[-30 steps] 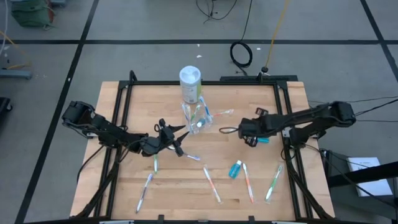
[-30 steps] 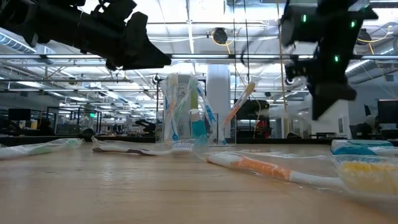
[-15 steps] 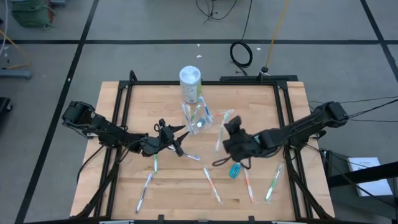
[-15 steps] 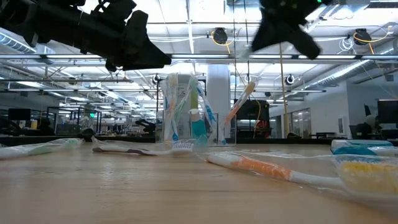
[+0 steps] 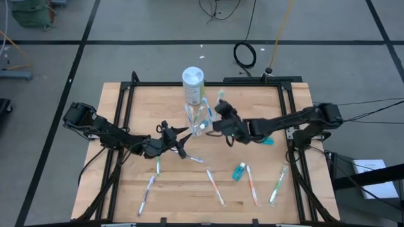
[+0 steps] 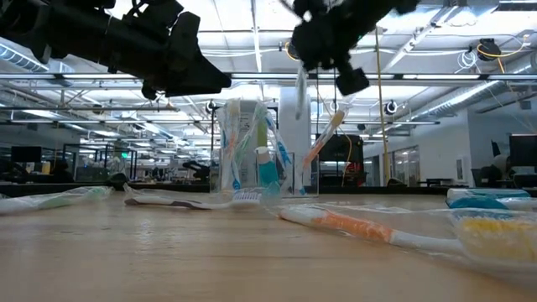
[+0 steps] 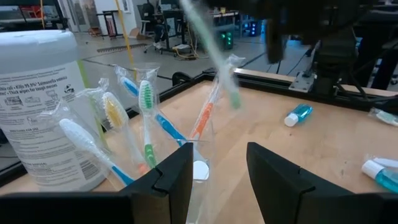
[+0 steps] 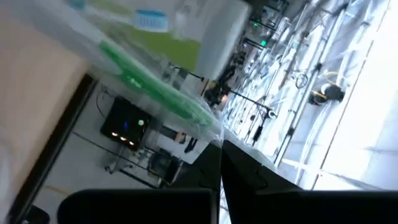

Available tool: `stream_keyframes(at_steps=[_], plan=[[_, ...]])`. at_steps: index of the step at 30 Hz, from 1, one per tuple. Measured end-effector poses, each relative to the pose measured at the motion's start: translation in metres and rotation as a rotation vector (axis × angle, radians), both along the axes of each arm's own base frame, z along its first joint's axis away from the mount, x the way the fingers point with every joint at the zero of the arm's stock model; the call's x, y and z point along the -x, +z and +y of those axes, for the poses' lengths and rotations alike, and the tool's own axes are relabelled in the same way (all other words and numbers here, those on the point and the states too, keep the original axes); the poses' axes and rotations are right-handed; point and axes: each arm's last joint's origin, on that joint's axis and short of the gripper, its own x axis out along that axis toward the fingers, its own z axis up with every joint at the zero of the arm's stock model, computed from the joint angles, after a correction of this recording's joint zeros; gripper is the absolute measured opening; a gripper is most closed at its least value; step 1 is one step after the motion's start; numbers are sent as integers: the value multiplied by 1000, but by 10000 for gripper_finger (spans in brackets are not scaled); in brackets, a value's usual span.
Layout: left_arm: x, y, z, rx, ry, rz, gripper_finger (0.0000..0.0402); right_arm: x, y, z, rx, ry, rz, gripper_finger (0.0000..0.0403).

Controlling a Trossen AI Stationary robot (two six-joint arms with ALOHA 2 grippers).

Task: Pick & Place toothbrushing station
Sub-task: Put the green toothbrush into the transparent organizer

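A clear plastic cup (image 5: 198,121) stands mid-table and holds several wrapped toothbrushes; it also shows in the left wrist view (image 7: 163,144). My right gripper (image 5: 225,123) hovers just right of the cup, above its rim, shut on a green-handled toothbrush (image 8: 155,90) in a clear wrapper. In the low view this toothbrush (image 6: 300,94) hangs below the gripper (image 6: 331,38). My left gripper (image 5: 181,144) waits open and empty to the near left of the cup. Loose toothbrushes (image 5: 214,186) and teal toothpaste tubes (image 5: 238,171) lie on the table. My right gripper pinches the wrapped toothbrush between its two fingers near one end of the handle (image 8: 208,127). The toothbrush is lifted clear of the table and slants downward beside the cup (image 6: 252,159). The fingers themselves hide the exact place of contact.
A white canister (image 5: 194,84) with a green label stands just behind the cup. More toothbrushes lie near the front edge (image 5: 251,185) (image 5: 278,183) (image 5: 146,192) (image 5: 158,165). A second teal tube (image 5: 268,142) lies at the right. A black frame (image 5: 291,126) edges the table.
My right gripper has carried the wrapped toothbrush from the table's right side toward the left and far edge, up to the cup, rising and turning on the way. The toothbrush is now clear of the table and slants down beside the cup.
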Motion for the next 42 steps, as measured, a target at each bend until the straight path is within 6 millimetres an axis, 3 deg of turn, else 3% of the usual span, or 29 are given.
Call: stream_keyframes(at_steps=[8, 14, 25, 33, 42], plan=[[0, 0, 0, 2, -18, 2, 154, -11, -14, -45, 29, -87, 68, 0], [0, -1, -1, 1, -19, 8, 154, -18, -30, -57, 38, -114, 105, 0], [1, -6, 0, 0, -17, 54, 154, -29, -58, -41, 61, -59, 239, 0], [1, -7, 0, -5, -16, 72, 154, -33, -61, -20, 53, 82, 284, 0], [1, -8, 0, 7, -14, 66, 154, -24, -75, -7, 36, 63, 254, 0]])
